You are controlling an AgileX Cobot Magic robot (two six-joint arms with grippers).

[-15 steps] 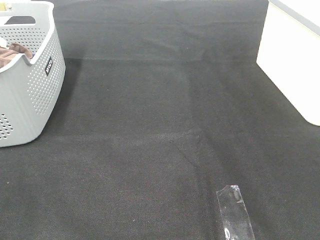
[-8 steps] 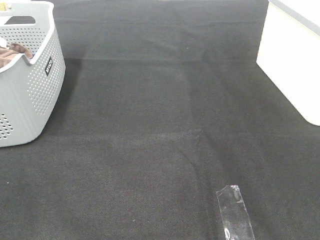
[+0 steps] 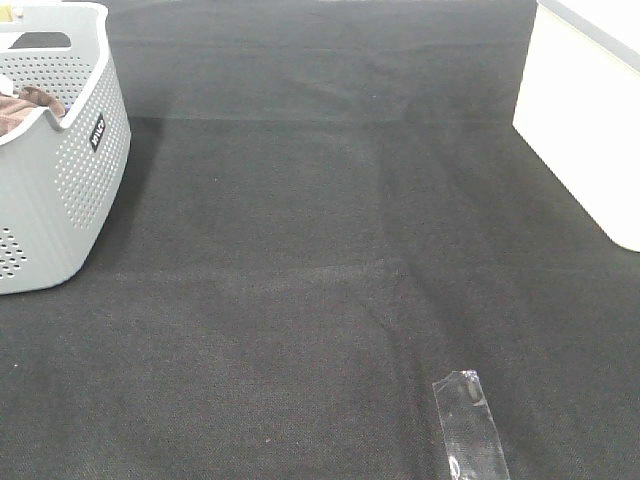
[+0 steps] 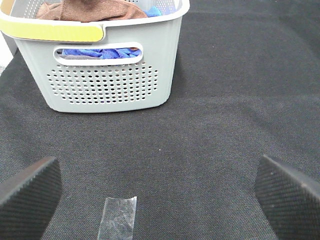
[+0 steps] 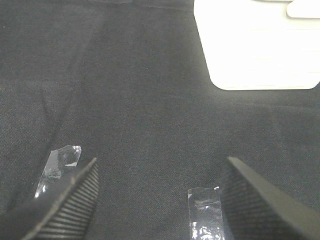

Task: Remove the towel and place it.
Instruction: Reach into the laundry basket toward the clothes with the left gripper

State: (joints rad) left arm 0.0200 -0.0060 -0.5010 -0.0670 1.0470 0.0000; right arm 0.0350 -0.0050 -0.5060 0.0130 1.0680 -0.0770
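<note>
The brown towel (image 3: 22, 108) lies in the grey perforated basket (image 3: 70, 170) at the far left of the exterior high view; only a small part shows over the rim. In the left wrist view the towel (image 4: 90, 10) sits on top of blue cloth (image 4: 100, 52) inside the basket (image 4: 110, 85). My left gripper (image 4: 157, 192) is open and empty, some way in front of the basket. My right gripper (image 5: 160, 200) is open and empty over the black mat. Neither gripper shows in the exterior high view.
A white box (image 3: 585, 120) stands at the right edge and also shows in the right wrist view (image 5: 257, 45). Clear tape strips lie on the black mat (image 3: 470, 425), (image 4: 117, 217), (image 5: 57, 165), (image 5: 205, 215). The basket has a yellow rim section (image 4: 55, 32).
</note>
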